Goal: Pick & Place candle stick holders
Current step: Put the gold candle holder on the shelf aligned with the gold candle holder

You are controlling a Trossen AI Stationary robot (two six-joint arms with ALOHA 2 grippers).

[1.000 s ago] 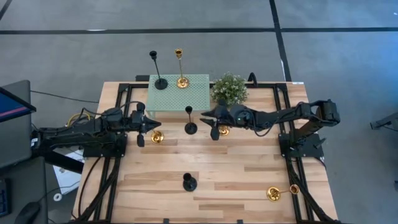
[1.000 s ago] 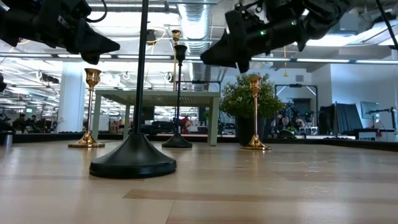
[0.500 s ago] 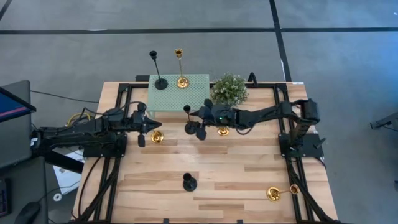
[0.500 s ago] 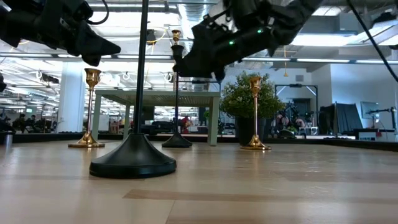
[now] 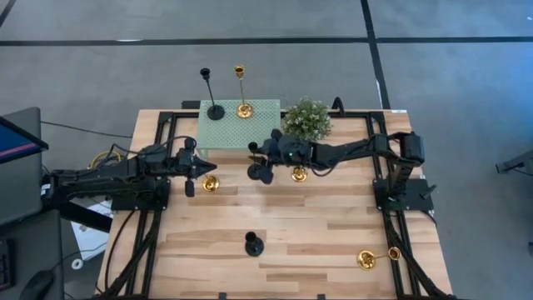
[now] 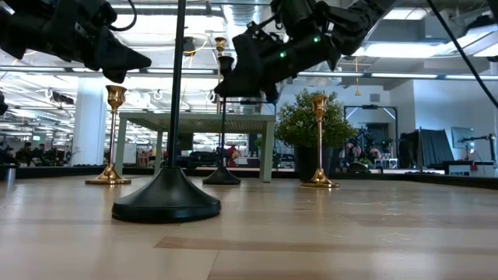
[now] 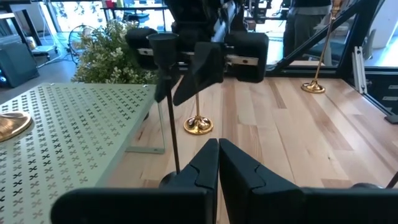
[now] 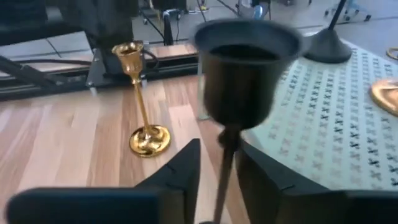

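A black candle stick holder stands upright on its round base on the wooden table, in front of the mint-green little table. My right gripper is open. Its fingers stand on either side of the holder's thin stem, just below the cup, with narrow gaps on both sides. My left gripper is shut and empty above the table's left part, beside a gold holder that stands upright. In the left wrist view the black holder stands ahead of the shut fingers.
One black and one gold holder stand on the little table. A bushy plant stands to its right. A gold holder stands under my right arm. A black one stands near the front edge, and a gold one stands at the front right.
My right gripper has gone toward the table's left edge, from beside the middle gold holder to the black holder, and now has its fingers on either side of the stem. The holders have stayed in place.
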